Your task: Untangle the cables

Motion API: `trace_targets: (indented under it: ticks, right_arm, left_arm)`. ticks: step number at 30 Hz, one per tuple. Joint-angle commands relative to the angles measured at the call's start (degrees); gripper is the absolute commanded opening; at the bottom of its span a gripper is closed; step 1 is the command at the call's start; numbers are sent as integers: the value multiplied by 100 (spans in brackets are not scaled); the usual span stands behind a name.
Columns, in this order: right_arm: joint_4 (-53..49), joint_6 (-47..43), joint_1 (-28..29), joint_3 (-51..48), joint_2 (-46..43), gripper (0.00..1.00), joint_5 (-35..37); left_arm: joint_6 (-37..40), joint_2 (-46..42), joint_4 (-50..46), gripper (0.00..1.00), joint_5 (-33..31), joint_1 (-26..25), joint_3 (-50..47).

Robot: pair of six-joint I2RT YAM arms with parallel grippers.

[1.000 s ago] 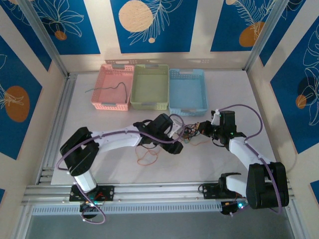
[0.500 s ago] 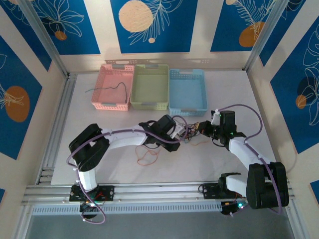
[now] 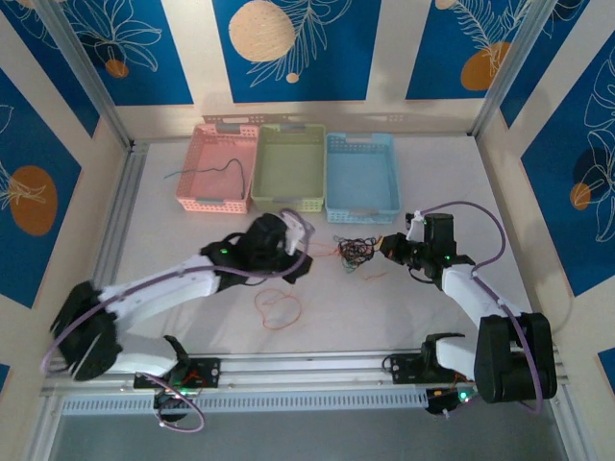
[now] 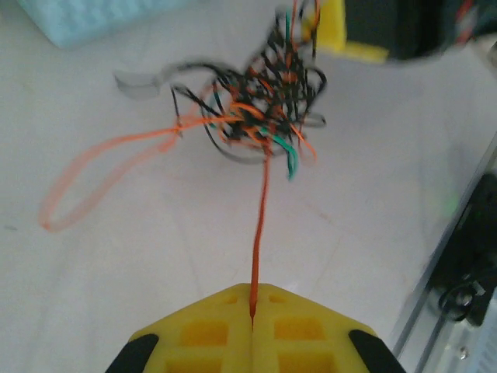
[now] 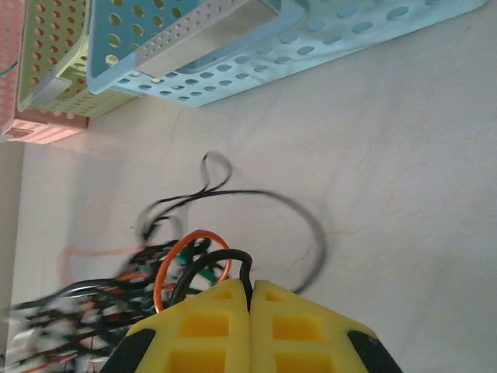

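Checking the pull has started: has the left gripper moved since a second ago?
Yes. The left gripper, shut on an orange cable, has pulled leftward, away from the blue basket, toward the green basket's front.

Your left arm (image 3: 163,284) and right arm (image 3: 471,283) are built alike: white shell links joined by bulky black joint housings. A thin lilac hose (image 3: 467,204) runs along each arm in loose loops. Each arm rises from a black base (image 3: 430,366), and you can see a small green light (image 3: 462,395) glowing by the right one. Your left tool (image 4: 251,311) and right tool (image 5: 250,291) have bright yellow fingers with square recesses moulded in, and black rounded parts at their outer corners.
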Motion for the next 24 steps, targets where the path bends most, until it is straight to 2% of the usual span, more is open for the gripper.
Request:
trace_targets:
  ticks: [1,7,13,18,23,24]
  right_arm:
    - [60,70,-107,9,34,0,237]
    - [33,157,-243,-37,34,0,375]
    - [93,335,-503,-95,-51,0,267]
    - [241,417,-558,-118,-21,0,3]
    - [353,470,-414,-86,74,0,-381]
    - [327,462,-376,-53,89,0,-423]
  left_arm:
    - [-24,-962,-599,0,-44,319,18]
    - [211,-2117,-1568,0,33,912,585]
    - [495,-2488,-2233,0,-237,1184,1072]
    - [441,-2516,-2203,0,-99,1253,1011]
    - [200,-2085,-1725,0,607,1249,674]
    - [117,-2013,-1588,8,681,1231,584]
